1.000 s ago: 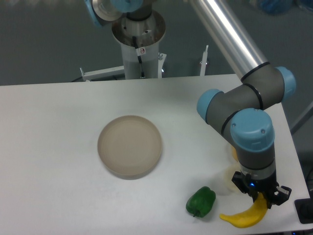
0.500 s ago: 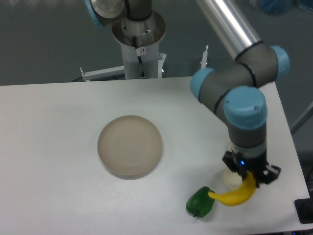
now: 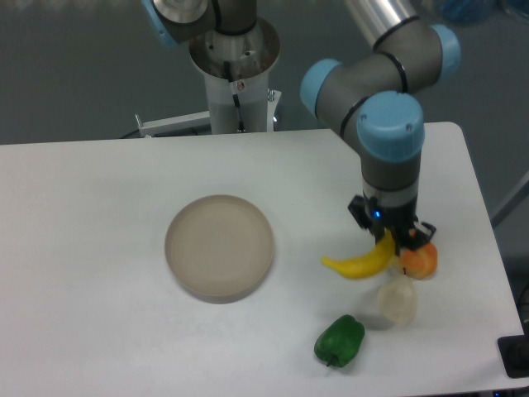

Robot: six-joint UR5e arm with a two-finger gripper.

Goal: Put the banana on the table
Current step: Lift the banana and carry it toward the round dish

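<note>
The yellow banana point(image 3: 360, 262) hangs from my gripper point(image 3: 390, 237), which is shut on its right end. The banana is held above the white table point(image 3: 99, 248), to the right of the beige dish and just left of the orange fruit. The banana's lower end does not touch the tabletop.
A round beige dish point(image 3: 220, 246) sits mid-table. An orange lumpy fruit point(image 3: 418, 260) lies right beside the gripper. A pale whitish object point(image 3: 397, 299) sits just below it. A green pepper point(image 3: 340, 340) lies near the front edge. The arm's base point(image 3: 235, 74) stands behind the table.
The arm has carried the banana up and to the left, from the front right corner toward the middle right. The orange fruit and the pale object are now uncovered.
</note>
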